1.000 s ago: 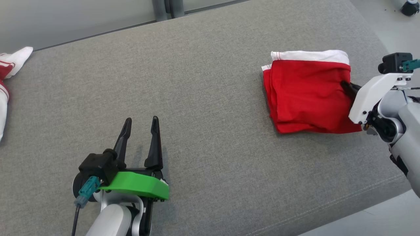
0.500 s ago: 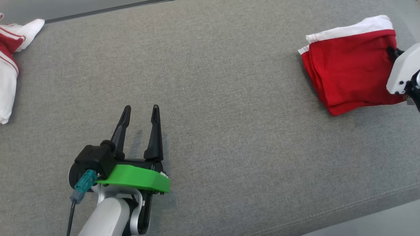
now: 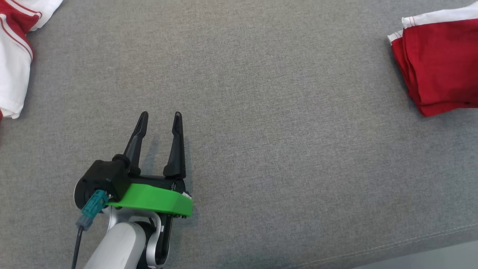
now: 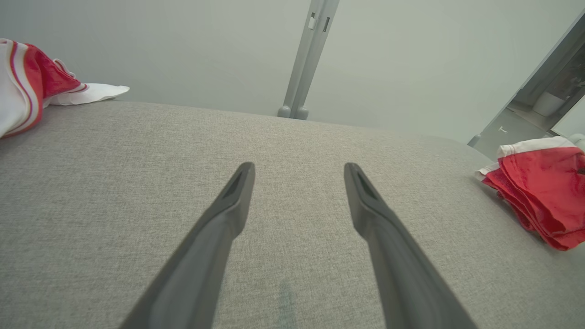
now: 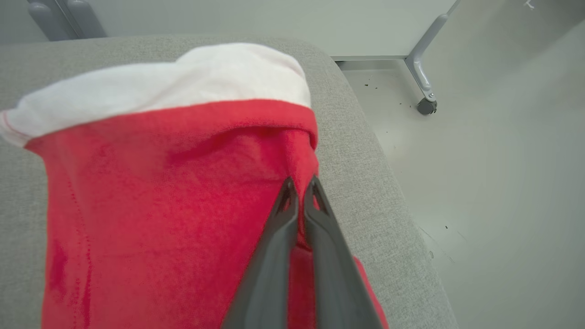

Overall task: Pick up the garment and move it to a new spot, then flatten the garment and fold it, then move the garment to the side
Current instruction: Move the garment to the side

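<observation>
The right gripper (image 5: 299,191) was clamped shut on an edge of the folded red-and-white cloth garment (image 5: 160,205). The left gripper (image 3: 160,116) was spread open over the grey upholstered surface (image 3: 261,130), well apart from the garment.

Count: 2 garments: 1 folded red garment (image 3: 440,67), 1 red-and-white garment (image 3: 15,56). 2 pincers: left pincer (image 3: 160,114), right pincer (image 5: 300,180). 1 desk (image 3: 261,149).

We can't make out anything readable here: no words, logos or numbers on the red and white garment (image 3: 440,67) or the gray cushion (image 3: 280,130) it's lying on. Any tags or labels are too small or hidden for us to tell.
</observation>
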